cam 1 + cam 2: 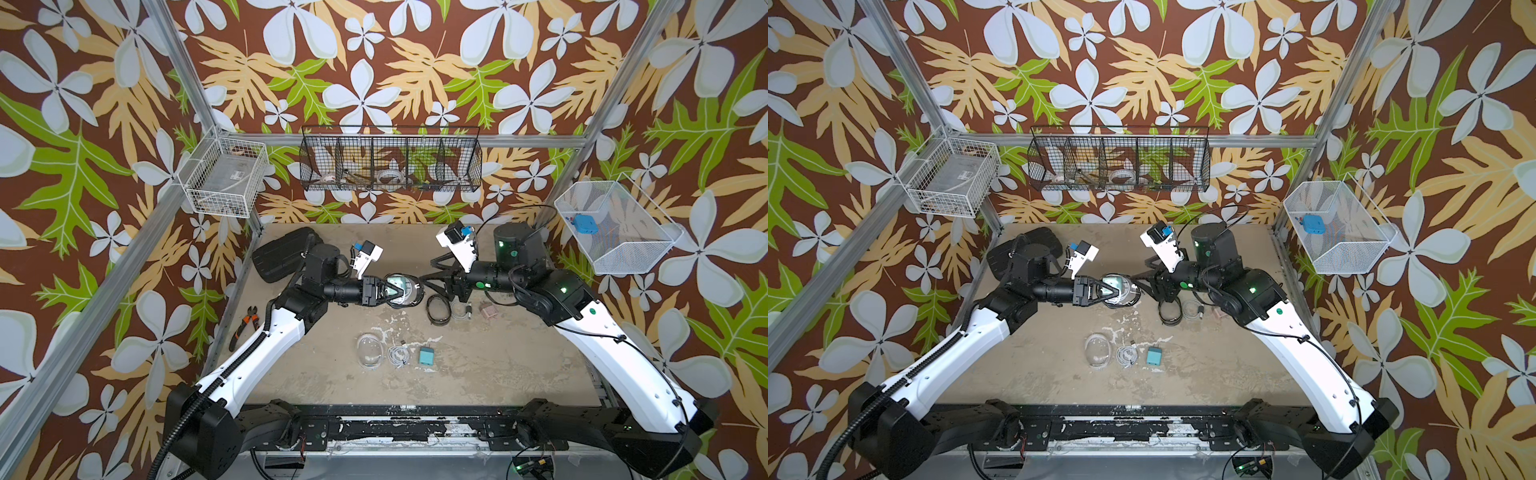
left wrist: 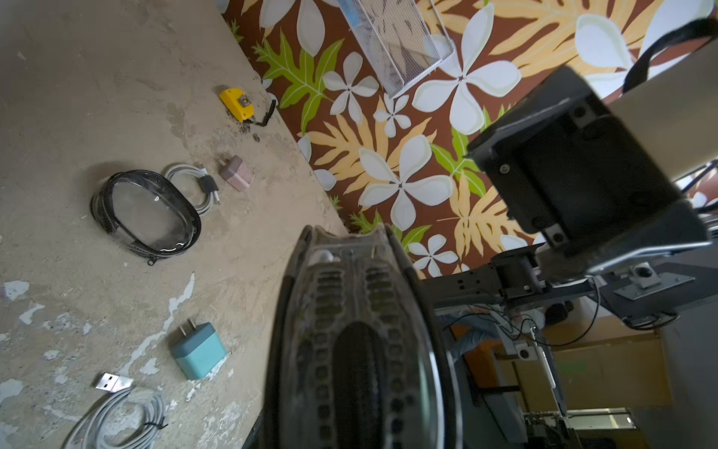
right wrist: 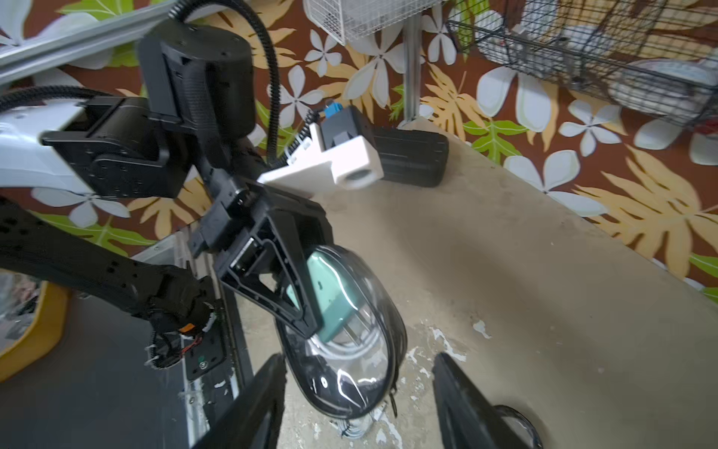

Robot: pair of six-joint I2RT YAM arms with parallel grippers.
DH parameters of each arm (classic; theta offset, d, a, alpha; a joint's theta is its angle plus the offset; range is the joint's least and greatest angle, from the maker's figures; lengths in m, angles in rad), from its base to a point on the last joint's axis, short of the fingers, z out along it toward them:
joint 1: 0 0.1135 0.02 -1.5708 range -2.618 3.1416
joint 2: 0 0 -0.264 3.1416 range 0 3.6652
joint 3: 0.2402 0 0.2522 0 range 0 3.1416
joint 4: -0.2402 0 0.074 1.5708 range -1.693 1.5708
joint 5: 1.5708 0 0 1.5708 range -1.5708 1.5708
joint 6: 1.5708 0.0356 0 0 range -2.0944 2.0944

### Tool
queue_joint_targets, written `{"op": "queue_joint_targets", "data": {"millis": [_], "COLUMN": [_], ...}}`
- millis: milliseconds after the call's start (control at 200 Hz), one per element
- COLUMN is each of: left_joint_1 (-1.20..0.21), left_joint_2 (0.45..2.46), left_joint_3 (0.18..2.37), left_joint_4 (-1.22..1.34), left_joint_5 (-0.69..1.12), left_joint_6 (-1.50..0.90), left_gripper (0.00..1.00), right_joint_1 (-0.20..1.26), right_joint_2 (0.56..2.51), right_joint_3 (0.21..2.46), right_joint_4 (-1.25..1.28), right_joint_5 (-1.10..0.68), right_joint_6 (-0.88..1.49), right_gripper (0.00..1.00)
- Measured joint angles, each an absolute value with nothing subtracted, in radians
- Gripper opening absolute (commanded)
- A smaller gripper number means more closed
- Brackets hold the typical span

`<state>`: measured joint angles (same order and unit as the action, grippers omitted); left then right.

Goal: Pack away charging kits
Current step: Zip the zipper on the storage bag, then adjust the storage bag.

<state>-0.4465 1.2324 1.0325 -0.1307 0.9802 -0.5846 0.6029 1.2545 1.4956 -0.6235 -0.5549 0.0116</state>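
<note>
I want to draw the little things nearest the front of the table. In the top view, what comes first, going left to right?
clear pouch → white cable → teal plug

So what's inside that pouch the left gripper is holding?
A mint green plug block and coiled white cable show through the black-rimmed pouch; the left gripper covers one end.

No lettering (labels, brands, numbers) is legible anywhere.
</note>
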Motion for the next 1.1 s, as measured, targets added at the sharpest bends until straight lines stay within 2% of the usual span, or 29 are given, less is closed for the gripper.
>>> {"op": "queue_joint_targets", "data": {"millis": [245,360,520,616,666,716,761,831,871,981,1096], "left_joint_1": [-0.461,-0.461,-0.461,-0.461,-0.46,-0.459,-0.459,-0.455,-0.449,-0.43,-0.428], "left_joint_2": [1.216,1.217,1.222,1.222,1.222,1.224,1.226,1.223,1.215,1.163,1.097], "left_joint_3": [1.052,1.062,1.075,1.08,1.08,1.08,1.084,1.09,1.09,1.036,0.904], "left_joint_4": [-0.244,-0.265,-0.293,-0.316,-0.325,-0.334,-0.347,-0.363,-0.367,-0.28,-0.063], "left_joint_5": [1.009,1.024,1.054,1.067,1.069,1.067,1.065,1.057,1.054,1.04,1.02], "left_joint_6": [-0.424,-0.386,-0.354,-0.338,-0.335,-0.331,-0.325,-0.311,-0.31,-0.37,-0.555], "left_gripper": [0.0,0.0,0.0,0.0,0.0,0.0,0.1,0.37,0.46,0.55,0.56], "right_joint_1": [0.599,0.602,0.6,0.6,0.599,0.598,0.598,0.596,0.596,0.603,0.603], "right_joint_2": [1.332,1.319,1.313,1.319,1.324,1.328,1.327,1.316,1.306,1.283,1.246], "right_joint_3": [1.468,1.423,1.366,1.352,1.35,1.348,1.341,1.312,1.287,1.205,1.083], "right_joint_4": [-0.657,-0.662,-0.649,-0.64,-0.636,-0.638,-0.63,-0.591,-0.551,-0.397,-0.199], "right_joint_5": [-0.698,-0.733,-0.755,-0.767,-0.779,-0.789,-0.797,-0.817,-0.834,-0.897,-0.916], "right_joint_6": [0.021,0.021,0.023,0.027,0.03,0.044,0.049,0.084,0.122,0.283,0.52], "right_gripper": [0.61,0.53,0.29,0.13,0.01,0.0,0.0,0.0,0.0,0.0,0.0]}}
